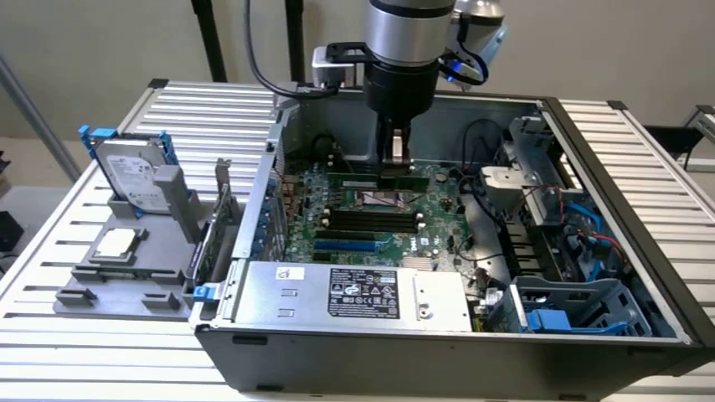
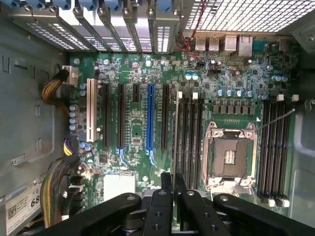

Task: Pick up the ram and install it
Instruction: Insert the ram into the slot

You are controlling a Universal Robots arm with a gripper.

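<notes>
- Claw [image 2: 173, 183]: on the single arm, lowered into the open computer case [image 1: 625, 209] from above. Jaws drawn almost together, pinching the ram [image 2: 175, 137] by its upper edge.
- Ram: thin green stick, seen edge-on from the wrist. It hangs below the claw over the motherboard [image 2: 138, 64] and runs parallel to the black memory slots [image 2: 189, 137]. It sits over the side of that bank farthest from the processor socket [image 2: 229, 155] (whether it touches a slot cannot be told).
- Processor socket: square, metal-framed, lying between the near bank of slots and a second bank [image 2: 275, 147] on its other side.
- Blue expansion slot [image 2: 150, 118]: long, among black ones and one white one, well apart from the ram.
- Power supply [image 1: 357, 293]: silver box with a label, at the near end of the case in the exterior view.
- Hard drive [image 1: 126, 176]: silver with blue rails, standing upright in a grey holder [image 1: 123, 285] outside the case, on the exterior view's left.
- Processor chip [image 1: 115, 244]: square, silver, lying flat on the same holder, in front of the drive.
- Table [image 1: 201, 109]: slatted metal, bearing the case and holder.
</notes>
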